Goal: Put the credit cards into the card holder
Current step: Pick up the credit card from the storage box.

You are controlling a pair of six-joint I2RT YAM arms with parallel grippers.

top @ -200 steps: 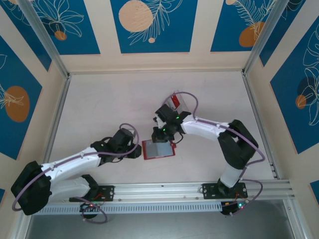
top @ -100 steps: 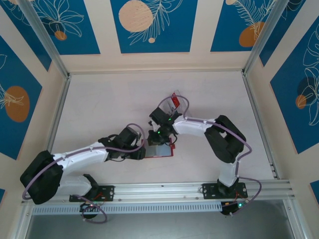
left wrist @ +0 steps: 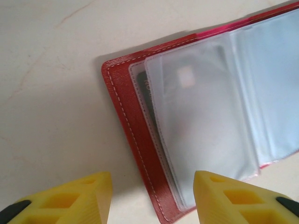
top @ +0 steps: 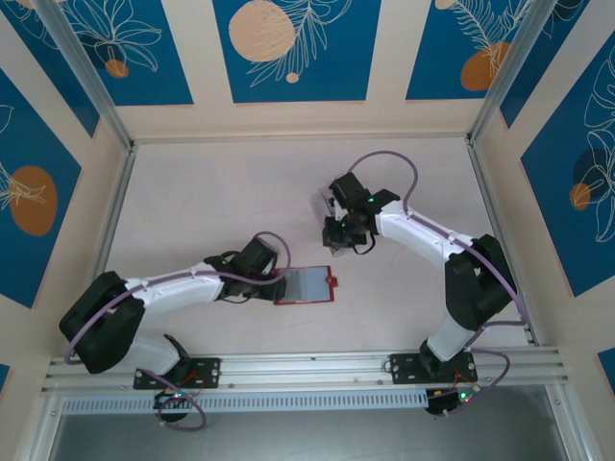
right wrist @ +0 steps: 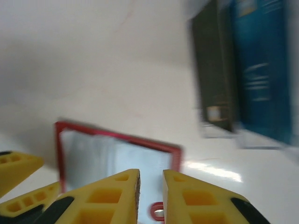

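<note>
At mid-table, lying open and flat: card holder (top: 306, 285), long axis left to right, snap tab (top: 333, 280) pointing right, clear sleeves (left wrist: 210, 107) facing up. At its left edge, left gripper (left wrist: 152, 200), jaws partly open, clamping nothing. Farther back and to the right, right gripper (right wrist: 150, 196), jaws a slit apart, empty. Beyond it, blurred, black card (right wrist: 212, 70) and teal-blue card (right wrist: 261, 65) side by side, long edges parallel.

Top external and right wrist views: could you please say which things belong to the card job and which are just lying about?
Job: card holder, lying open; black card; teal-blue card.
Lying about: aluminium rail; patterned wall panels.
</note>
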